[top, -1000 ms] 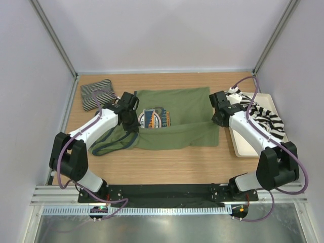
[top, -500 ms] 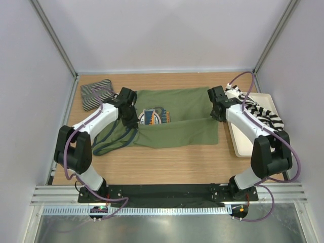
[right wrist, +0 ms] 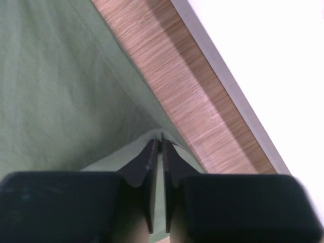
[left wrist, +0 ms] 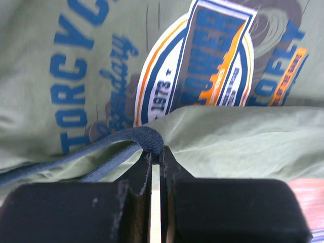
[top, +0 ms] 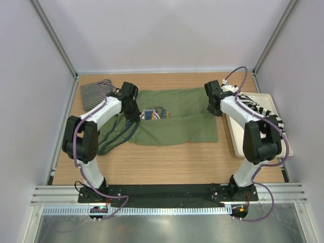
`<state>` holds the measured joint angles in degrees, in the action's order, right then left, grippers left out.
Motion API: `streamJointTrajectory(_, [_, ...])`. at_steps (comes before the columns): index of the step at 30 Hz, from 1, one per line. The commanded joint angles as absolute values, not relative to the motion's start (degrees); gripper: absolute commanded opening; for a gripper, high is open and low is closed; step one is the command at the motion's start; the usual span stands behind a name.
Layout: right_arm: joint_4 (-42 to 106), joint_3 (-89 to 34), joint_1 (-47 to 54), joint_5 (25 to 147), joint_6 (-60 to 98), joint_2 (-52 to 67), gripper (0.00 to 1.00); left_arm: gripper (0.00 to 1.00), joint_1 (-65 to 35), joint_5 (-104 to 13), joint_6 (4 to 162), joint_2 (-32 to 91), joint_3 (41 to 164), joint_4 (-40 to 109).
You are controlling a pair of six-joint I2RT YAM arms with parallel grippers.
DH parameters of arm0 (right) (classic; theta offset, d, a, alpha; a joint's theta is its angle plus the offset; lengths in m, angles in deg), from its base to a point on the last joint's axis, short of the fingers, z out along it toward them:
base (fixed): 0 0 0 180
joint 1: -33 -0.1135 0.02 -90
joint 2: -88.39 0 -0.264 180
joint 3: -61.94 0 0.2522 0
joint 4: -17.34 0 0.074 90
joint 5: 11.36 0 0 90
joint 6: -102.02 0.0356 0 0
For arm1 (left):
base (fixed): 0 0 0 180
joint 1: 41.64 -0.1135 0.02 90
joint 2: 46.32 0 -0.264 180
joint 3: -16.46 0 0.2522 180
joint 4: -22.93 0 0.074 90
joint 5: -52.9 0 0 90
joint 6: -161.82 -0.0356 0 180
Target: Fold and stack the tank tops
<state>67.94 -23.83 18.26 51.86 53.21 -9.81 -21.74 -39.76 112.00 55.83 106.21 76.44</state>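
The olive green tank top [top: 177,124] lies spread mid-table, its near part folded back over the printed chest [left wrist: 212,66]. My left gripper [top: 135,116] is shut on its blue-trimmed edge [left wrist: 144,137], which is pinched at the fingertips [left wrist: 158,152]. My right gripper [top: 215,110] holds the folded right edge [right wrist: 116,157], jaws almost together on the cloth [right wrist: 161,144]. The pinstriped tank top [top: 95,92] lies folded at the back left. In the tray on the right, the broad-striped tank top [top: 260,110] lies crumpled, partly under the right arm.
The cream tray [top: 240,144] runs along the table's right side. Bare wood [top: 167,162] spans the near half of the table. Loose blue-trimmed straps [top: 112,137] trail left of the olive top. Walls close the back and both sides.
Both grippers have moved toward the back of the table with the olive top's edge, carrying the fold further over the print. The arms have stretched out.
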Motion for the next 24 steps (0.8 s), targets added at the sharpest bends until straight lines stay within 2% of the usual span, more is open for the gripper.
streamJointTrajectory(1, [66.26,-27.75,18.76,50.78,53.25,-10.92,0.18,0.01,-22.48,-38.42,111.37,57.48,109.84,74.49])
streamJointTrajectory(3, [66.26,-28.46,18.94,50.78,52.89,-11.46,0.29,0.01,-23.26,-38.16,111.02,58.70,110.46,73.87])
streamJointTrajectory(4, [66.70,-29.07,18.94,50.87,52.72,-11.20,0.30,0.04,-23.53,-38.07,111.01,58.97,110.73,73.35])
streamJointTrajectory(5, [66.87,-29.07,18.94,51.48,52.37,-10.67,0.36,0.07,-23.88,-38.33,111.01,59.15,110.99,73.26])
streamJointTrajectory(7, [66.00,-27.07,19.03,53.06,51.58,-8.92,0.37,0.24,-24.50,-38.16,110.84,58.89,110.99,72.91])
streamJointTrajectory(8, [65.56,-25.83,18.94,54.29,51.23,-6.65,0.47,0.33,-24.50,-37.98,110.84,58.63,110.99,72.90])
streamJointTrajectory(9, [64.95,-24.34,19.03,54.91,51.05,-4.97,0.51,0.40,-24.67,-37.89,110.49,58.45,110.99,72.82])
streamJointTrajectory(12, [63.27,-16.27,18.94,57.72,49.99,1.45,0.52,0.50,-24.85,-37.63,109.88,57.40,111.43,74.13])
streamJointTrajectory(18, [63.01,-4.40,18.94,65.10,50.25,11.56,0.52,0.50,-24.85,-37.89,110.31,53.62,110.56,75.72])
streamJointTrajectory(24, [60.99,4.40,18.85,66.51,52.45,16.58,0.52,0.47,-25.11,-40.62,113.12,44.49,99.84,68.52])
